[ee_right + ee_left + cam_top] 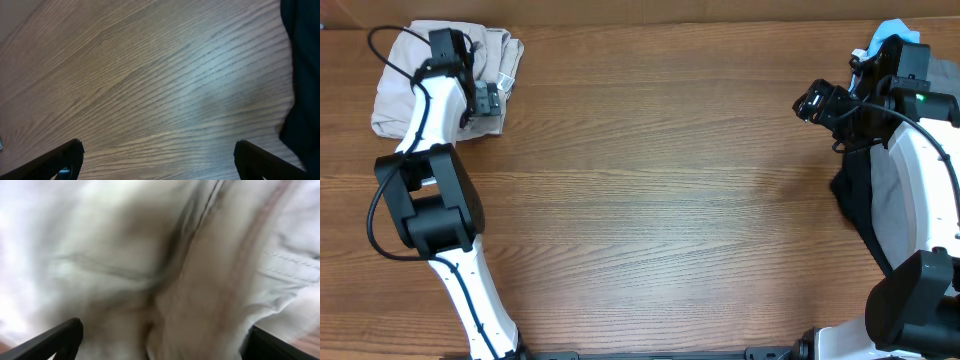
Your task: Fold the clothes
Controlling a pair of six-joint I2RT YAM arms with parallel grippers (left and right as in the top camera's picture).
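Left wrist view: left gripper spread wide, one dark fingertip in the lower left corner, the other in the lower right. Nothing pinched between them. Close beneath and filling the frame, blurred folds of the pale beige shorts, with a stitched seam at right. Sliver of wood at the lower right edge.

Overhead: same left gripper at upper left of the frame, over the right-hand edge of the shorts. Shorts folded into a bundle in the upper left corner of the table, small white label showing near their right edge. White left arm laid across the bundle, hiding its middle; black cable looped over its upper part.

Right gripper at upper right, likewise spread and gripping nothing. In the right wrist view, right gripper with both fingertips apart at the bottom corners, only bare wood grain between them, black garment along the right edge. Overhead again: black garment at the right edge, partly covered by the right arm, grey cloth just beside it, light blue garment at the top right corner. Wide bare stretch of table between the two arms.
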